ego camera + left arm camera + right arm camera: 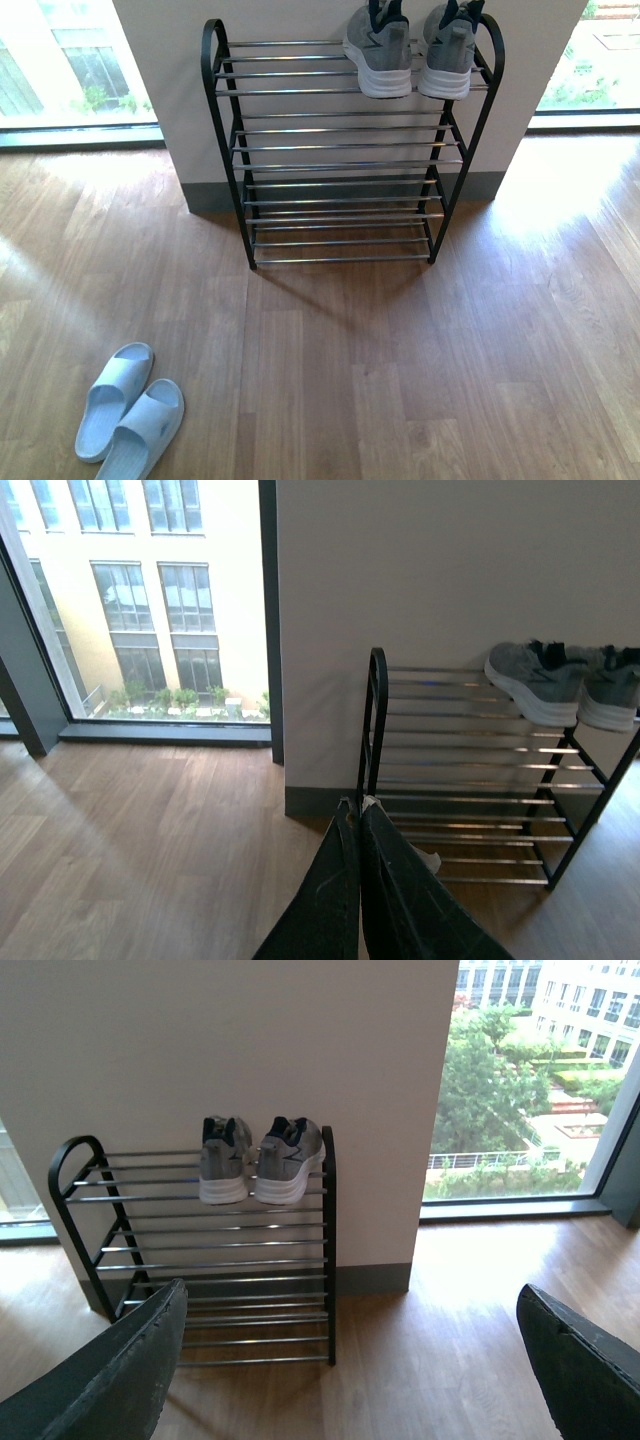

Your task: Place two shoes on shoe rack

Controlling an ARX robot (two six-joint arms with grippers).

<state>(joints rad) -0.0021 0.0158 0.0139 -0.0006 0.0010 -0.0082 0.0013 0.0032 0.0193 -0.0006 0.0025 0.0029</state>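
Slides: seven o'clock; probably light, squashy; pinch strap.
Sneakers: atop rack, one o'clock.
Left gripper: fingers together, empty.
Right gripper: wide.

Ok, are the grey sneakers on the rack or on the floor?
On the rack. Both grey sneakers rest upright, side by side, on the top tier of the shoe rack.

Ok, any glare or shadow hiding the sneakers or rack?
Front view: windows blown out, sun patches wash the floor beside the rack, which throws a shadow forward; sneakers clear but cropped at the top. Left wrist view: bright window, dimmer rack, rods readable. Right wrist view: evenly lit, sneakers sharp; both grippers have dark, soft fingers.
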